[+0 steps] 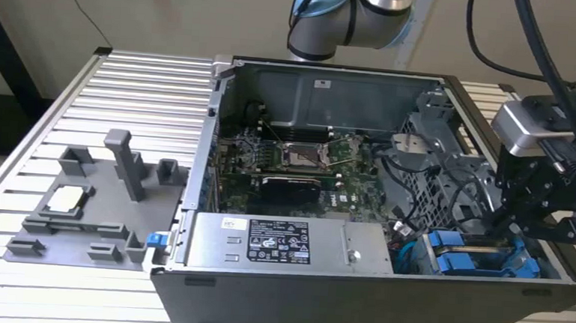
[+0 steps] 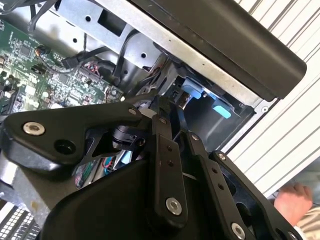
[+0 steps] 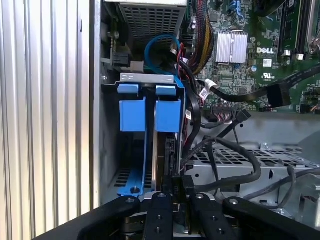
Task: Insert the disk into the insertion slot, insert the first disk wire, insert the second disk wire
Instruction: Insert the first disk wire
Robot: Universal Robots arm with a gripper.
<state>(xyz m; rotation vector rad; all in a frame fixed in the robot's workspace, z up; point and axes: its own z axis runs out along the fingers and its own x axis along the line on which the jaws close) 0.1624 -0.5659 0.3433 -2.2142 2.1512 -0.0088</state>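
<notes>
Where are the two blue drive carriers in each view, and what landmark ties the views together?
Exterior view: the blue drive carriers lie side by side in the computer case corner at the exterior view's right.
First wrist view: they stand side by side against the case's side wall.
Second wrist view: their blue tabs peek out beneath the case's rim.
Shared landmark: the green motherboard.

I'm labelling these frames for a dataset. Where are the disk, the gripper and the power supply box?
the disk (image 3: 167, 116): first wrist view, on its blue carrier's front face.
the gripper (image 3: 183, 184): first wrist view, at its front end.
the power supply box (image 1: 279, 242): exterior view, on its printed label.
</notes>
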